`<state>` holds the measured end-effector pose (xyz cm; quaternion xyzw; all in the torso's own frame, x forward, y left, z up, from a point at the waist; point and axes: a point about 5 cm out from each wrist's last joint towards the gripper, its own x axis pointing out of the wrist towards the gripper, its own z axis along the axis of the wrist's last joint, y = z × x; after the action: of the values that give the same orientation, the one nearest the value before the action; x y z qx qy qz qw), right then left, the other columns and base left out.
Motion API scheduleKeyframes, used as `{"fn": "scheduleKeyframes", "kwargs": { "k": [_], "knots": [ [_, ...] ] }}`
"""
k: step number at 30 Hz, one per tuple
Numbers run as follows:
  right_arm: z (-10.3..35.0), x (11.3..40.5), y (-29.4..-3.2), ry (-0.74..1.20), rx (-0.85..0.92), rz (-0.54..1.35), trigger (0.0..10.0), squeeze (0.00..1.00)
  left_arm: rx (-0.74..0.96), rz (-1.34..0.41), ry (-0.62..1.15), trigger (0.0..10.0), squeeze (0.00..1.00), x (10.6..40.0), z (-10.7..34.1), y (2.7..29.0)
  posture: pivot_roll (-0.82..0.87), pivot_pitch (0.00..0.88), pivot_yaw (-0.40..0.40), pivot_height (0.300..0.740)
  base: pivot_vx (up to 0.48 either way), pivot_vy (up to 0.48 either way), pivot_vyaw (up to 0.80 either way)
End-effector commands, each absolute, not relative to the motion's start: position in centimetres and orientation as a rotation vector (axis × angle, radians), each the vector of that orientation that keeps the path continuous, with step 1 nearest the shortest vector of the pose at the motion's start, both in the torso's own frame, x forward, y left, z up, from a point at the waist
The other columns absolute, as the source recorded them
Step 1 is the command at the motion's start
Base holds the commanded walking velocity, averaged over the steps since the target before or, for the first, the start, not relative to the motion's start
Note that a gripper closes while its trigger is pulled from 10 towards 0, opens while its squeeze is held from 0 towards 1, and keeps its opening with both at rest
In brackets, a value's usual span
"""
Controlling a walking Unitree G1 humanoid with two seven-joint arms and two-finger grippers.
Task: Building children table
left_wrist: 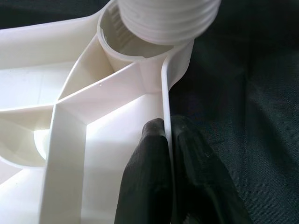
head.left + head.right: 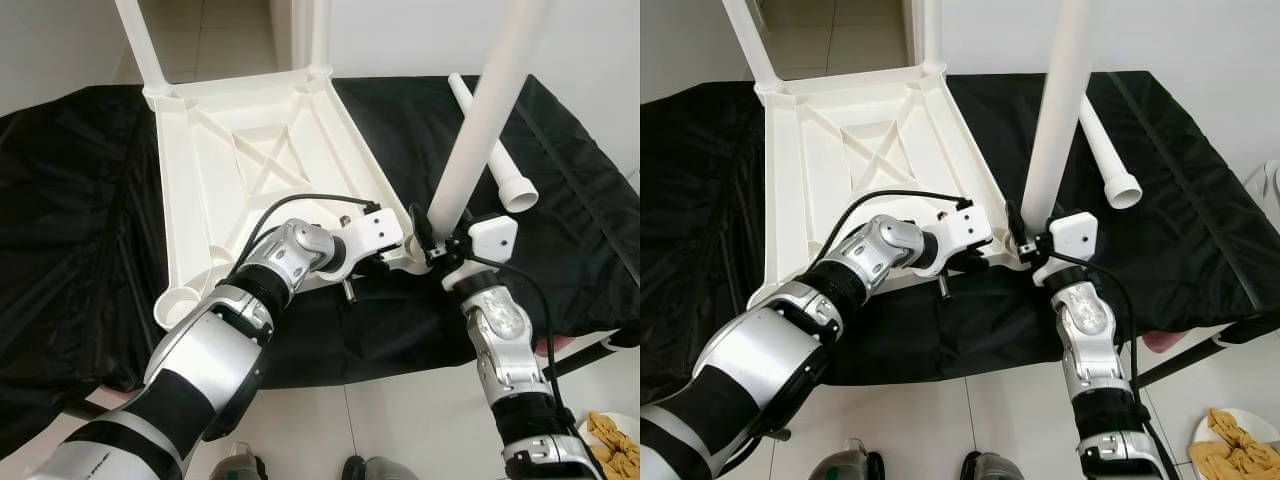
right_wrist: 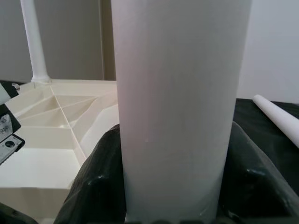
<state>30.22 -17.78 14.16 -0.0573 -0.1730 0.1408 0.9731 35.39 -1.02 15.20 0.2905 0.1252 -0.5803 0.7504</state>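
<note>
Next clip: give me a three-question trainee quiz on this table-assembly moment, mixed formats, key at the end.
1. True or false: the left gripper pinches the rim of the upturned white plastic tabletop.
2. What does the right gripper hold? A) a loose screw B) the upright white plastic leg tube C) the black cloth
3. Fill in: a spare white leg tube lies on the ___ cloth.

Key: 1 true; 2 B; 3 black.

Home interior, white tiled floor [image 2: 400, 420], plain white walls [image 2: 420, 35], black cloth [image 2: 70, 200] over low surface, crumpled yellow cloth at 4 o'clock
</note>
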Motion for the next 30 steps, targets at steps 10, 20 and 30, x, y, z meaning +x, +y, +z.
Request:
{"fn": "scheduleKeyframes", "kwargs": {
  "k": [10, 20, 30],
  "knots": [
    [9.6, 29.8, -18.7, -0.111, 0.028, 0.271, 10.0, 0.00, 0.698, -1.246, 0.280, 10.0, 0.00, 35.8, 15.5, -0.5, 0.02, 0.067, 0.045, 0.740, 0.000, 0.000, 0.00],
    [11.2, 31.5, -17.1, -0.132, 0.030, 0.323, 10.0, 0.00, 0.702, -1.256, 0.275, 10.0, 0.00, 35.7, 15.5, -0.7, 0.02, 0.054, 0.042, 0.740, 0.000, 0.000, 0.00],
    [11.6, 32.4, -15.7, -0.118, -0.004, 0.390, 10.0, 0.00, 0.700, -1.262, 0.272, 10.0, 0.00, 35.6, 15.6, -0.9, 0.02, 0.059, 0.037, 0.740, 0.000, 0.000, 0.00]
  ]
}}
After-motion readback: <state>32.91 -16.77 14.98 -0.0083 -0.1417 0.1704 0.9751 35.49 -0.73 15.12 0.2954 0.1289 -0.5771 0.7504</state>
